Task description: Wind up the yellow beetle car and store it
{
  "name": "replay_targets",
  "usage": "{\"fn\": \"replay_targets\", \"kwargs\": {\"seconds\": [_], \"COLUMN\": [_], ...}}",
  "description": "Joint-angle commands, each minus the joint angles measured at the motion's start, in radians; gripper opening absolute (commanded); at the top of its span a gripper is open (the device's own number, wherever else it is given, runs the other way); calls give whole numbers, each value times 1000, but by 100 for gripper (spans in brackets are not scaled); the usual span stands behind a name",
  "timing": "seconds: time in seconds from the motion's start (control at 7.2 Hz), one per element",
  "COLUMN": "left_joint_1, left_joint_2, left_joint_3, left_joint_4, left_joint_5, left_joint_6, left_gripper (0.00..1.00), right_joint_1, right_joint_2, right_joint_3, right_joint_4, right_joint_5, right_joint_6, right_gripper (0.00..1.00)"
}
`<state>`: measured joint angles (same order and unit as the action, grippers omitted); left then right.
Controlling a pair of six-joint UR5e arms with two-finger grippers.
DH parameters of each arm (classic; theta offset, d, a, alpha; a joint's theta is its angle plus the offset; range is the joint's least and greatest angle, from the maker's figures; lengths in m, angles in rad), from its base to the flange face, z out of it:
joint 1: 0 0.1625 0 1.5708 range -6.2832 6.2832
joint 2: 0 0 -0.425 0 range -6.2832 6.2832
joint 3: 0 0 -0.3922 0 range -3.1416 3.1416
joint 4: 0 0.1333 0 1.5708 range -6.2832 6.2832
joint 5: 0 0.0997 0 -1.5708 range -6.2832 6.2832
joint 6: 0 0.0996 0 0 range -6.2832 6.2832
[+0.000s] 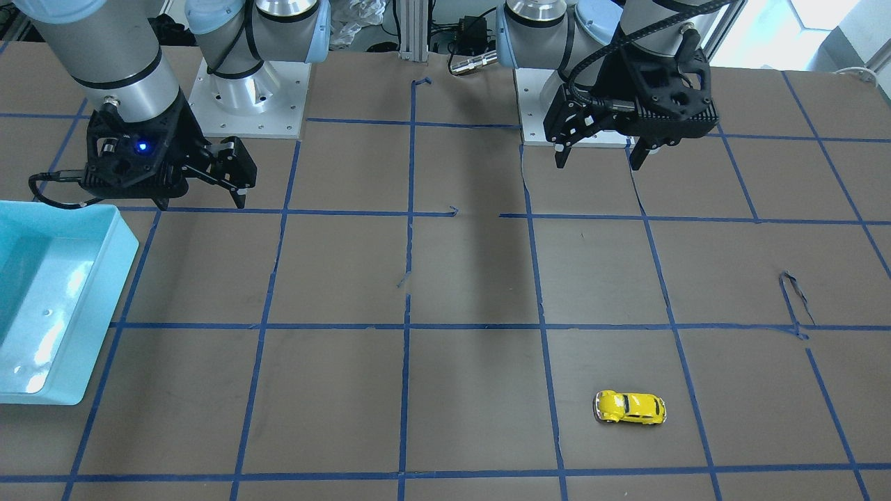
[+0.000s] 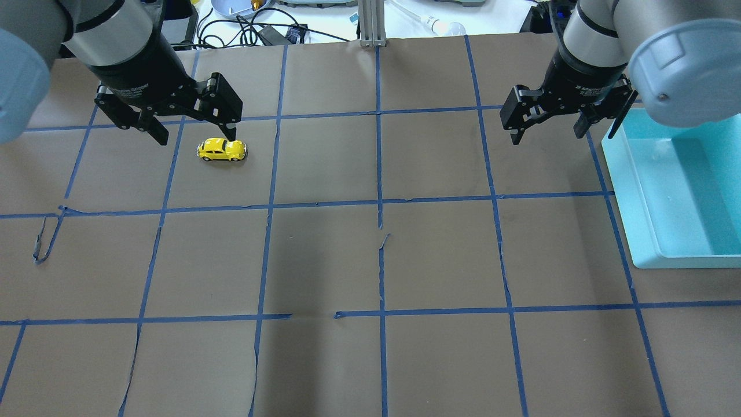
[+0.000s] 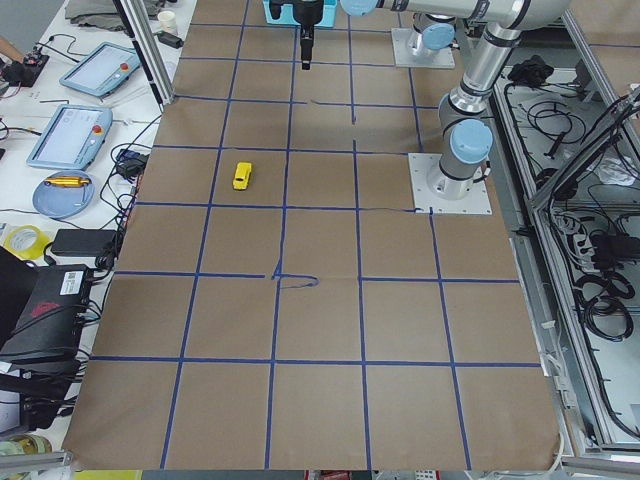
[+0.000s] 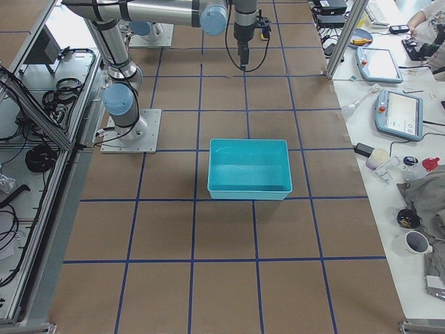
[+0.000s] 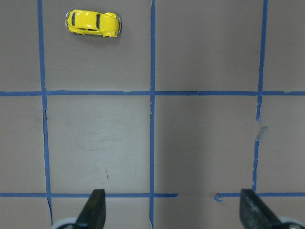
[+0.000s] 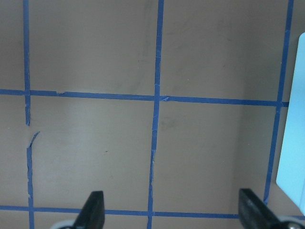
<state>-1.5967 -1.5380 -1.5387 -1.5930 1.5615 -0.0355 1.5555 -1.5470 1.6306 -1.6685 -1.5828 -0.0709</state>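
Nothing done yet. Yellow beetle car [image 2: 222,150] sits untouched on the table [image 2: 440,255], robot's left side, well apart from the teal bin [image 2: 689,197]. Left gripper [image 1: 598,161] and right gripper [image 2: 546,135] spread wide, empty. Winding and storing remain.

**Raised with jaws wide**

Hanging fingers-down at both wrists. Spread wide at the left gripper [image 2: 194,132], well apart from the teal bin [image 2: 622,200]. Spread just as wide at the right gripper [image 2: 547,132], well above and to the side of that bin's rim, touching nothing.
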Motion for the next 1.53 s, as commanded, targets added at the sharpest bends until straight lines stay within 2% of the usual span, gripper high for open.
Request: {"fn": "replay_targets", "kwargs": {"seconds": [0.0, 1.25, 1.39], "left_joint_1": [0, 0, 0], "left_joint_2": [-2, -1, -1], "left_joint_3": [-1, -15, -15], "left_joint_4": [8, 16, 18], "left_joint_5": [0, 2, 2], "left_joint_6": [0, 25, 25], "left_gripper": [100, 100, 100], "right_joint_1": [0, 0, 0], "right_joint_2": [1, -1, 1], "right_joint_3": [0, 0, 0], "right_joint_4": [0, 4, 4], "right_joint_5": [0, 0, 0], "right_joint_6": [2, 48, 45], "right_gripper": [100, 100, 95]}}
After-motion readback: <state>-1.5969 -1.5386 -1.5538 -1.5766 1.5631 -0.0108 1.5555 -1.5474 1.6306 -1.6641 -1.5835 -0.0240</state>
